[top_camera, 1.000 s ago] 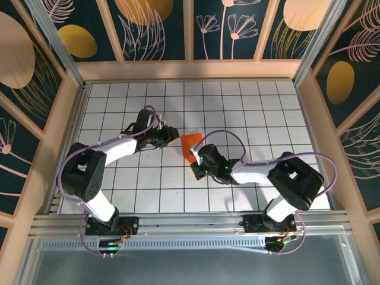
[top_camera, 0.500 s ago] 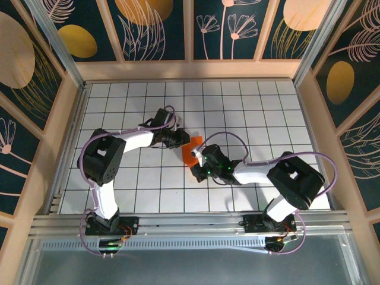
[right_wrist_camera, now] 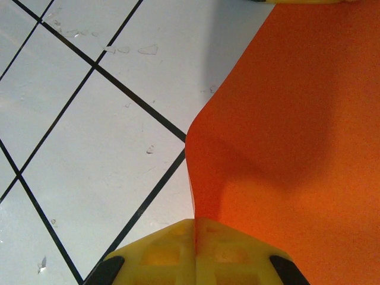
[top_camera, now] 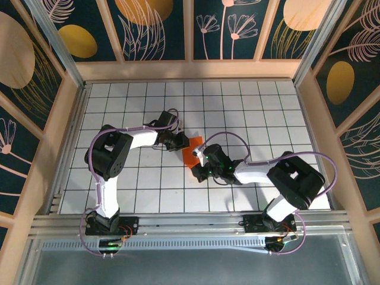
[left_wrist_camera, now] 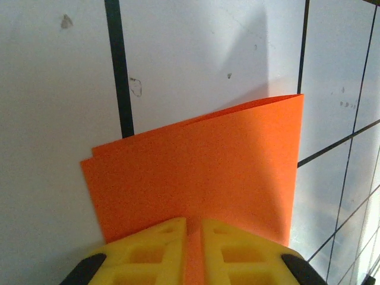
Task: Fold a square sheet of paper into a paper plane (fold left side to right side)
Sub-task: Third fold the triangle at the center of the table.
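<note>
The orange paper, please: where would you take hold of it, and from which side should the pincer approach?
Probably at an outer edge, coming in low from beside it: the orange paper is thin, doubled over and nearly flat, so only its rim offers two faces. The right pincer pinches it so; the left pincer is still slightly open over it.

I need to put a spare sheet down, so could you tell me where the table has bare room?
Free: the far rows of the table along the back wall, the tiles by the right wall, and the near strip between the arm bases. Crowded: the centre, where left gripper is over the orange paper and right gripper pinches it.
</note>
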